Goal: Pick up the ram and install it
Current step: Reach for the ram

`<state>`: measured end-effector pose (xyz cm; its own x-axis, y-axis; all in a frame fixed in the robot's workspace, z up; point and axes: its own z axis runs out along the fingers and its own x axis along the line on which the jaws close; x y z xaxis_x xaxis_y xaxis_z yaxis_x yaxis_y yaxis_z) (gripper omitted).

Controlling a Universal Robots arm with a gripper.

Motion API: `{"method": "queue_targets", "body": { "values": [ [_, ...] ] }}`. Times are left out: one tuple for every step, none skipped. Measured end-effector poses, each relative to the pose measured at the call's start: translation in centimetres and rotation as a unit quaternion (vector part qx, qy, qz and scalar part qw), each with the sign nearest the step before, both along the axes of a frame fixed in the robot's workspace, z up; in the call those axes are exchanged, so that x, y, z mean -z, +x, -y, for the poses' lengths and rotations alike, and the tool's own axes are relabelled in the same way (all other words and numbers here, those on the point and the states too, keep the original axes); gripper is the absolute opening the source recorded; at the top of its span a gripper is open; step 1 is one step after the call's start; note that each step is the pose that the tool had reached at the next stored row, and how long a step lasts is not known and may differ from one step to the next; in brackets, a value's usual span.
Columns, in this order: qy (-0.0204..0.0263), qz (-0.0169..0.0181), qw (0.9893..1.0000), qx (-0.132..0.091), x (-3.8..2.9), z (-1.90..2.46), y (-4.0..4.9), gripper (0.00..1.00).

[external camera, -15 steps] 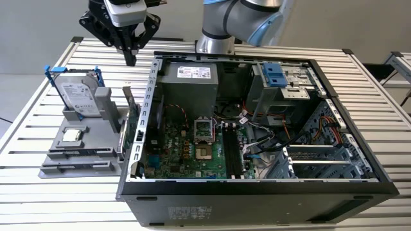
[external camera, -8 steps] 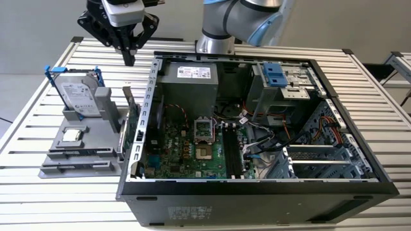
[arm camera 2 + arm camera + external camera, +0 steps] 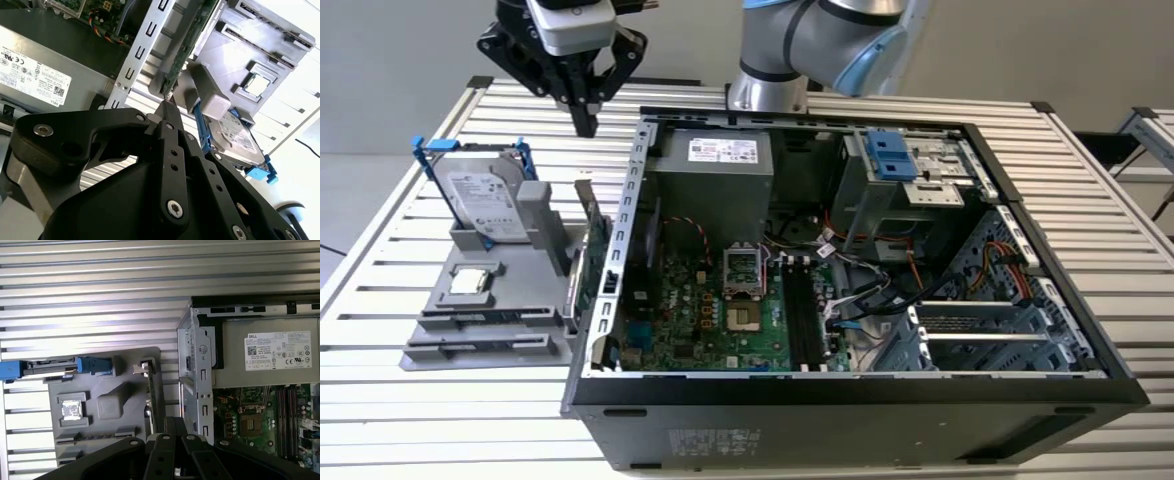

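Observation:
My gripper [image 3: 586, 122] hangs above the back left of the table, its fingers pressed together with nothing between them. It is shut in both wrist views [image 3: 166, 106] [image 3: 172, 422]. Below it a grey holder [image 3: 520, 300] stands beside the open computer case [image 3: 854, 390]. A thin dark strip [image 3: 491, 319] sits edge-on in a slot near the holder's front; I cannot tell whether it is the ram. The motherboard's [image 3: 707, 325] long black slots [image 3: 801, 310] look empty. The gripper is well above and behind the holder, touching nothing.
On the holder stand a hard drive in a blue frame [image 3: 483, 200], a small square chip [image 3: 470, 281] and an upright green card [image 3: 596, 260] against the case wall. The power supply [image 3: 714, 160] and drive cage [image 3: 907, 175] fill the case's back. The table is slatted metal.

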<state>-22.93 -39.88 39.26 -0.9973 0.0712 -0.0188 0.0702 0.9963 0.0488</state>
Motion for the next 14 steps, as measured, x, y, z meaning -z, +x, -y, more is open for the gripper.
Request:
{"method": "queue_targets", "body": {
  "values": [
    [0.0000,0.0000,1.0000,0.000,0.00,0.00,-0.06,0.00],
    [0.0000,0.0000,1.0000,0.000,0.00,0.00,-0.13,0.00],
    [0.0000,0.0000,1.0000,0.000,0.00,0.00,-0.21,0.00],
    [0.0000,0.0000,1.0000,0.000,0.00,0.00,-0.30,0.00],
    [0.0000,0.0000,1.0000,0.000,0.00,0.00,-0.38,0.00],
    [0.0000,0.0000,1.0000,0.000,0.00,0.00,-0.45,0.00],
    [0.0000,0.0000,1.0000,0.000,0.00,0.00,-0.53,0.00],
    [0.0000,0.0000,1.0000,0.000,0.00,0.00,-0.60,0.00],
    [0.0000,0.0000,1.0000,0.000,0.00,0.00,-0.67,0.00],
    [0.0000,0.0000,1.0000,0.000,0.00,0.00,-0.74,0.00],
    [0.0000,0.0000,1.0000,0.000,0.00,0.00,-0.80,0.00],
    [0.0000,0.0000,1.0000,0.000,0.00,0.00,-0.87,0.00],
    [0.0000,0.0000,1.0000,0.000,0.00,0.00,-0.93,0.00],
    [0.0000,0.0000,1.0000,0.000,0.00,0.00,-1.00,0.00]
  ]
}}
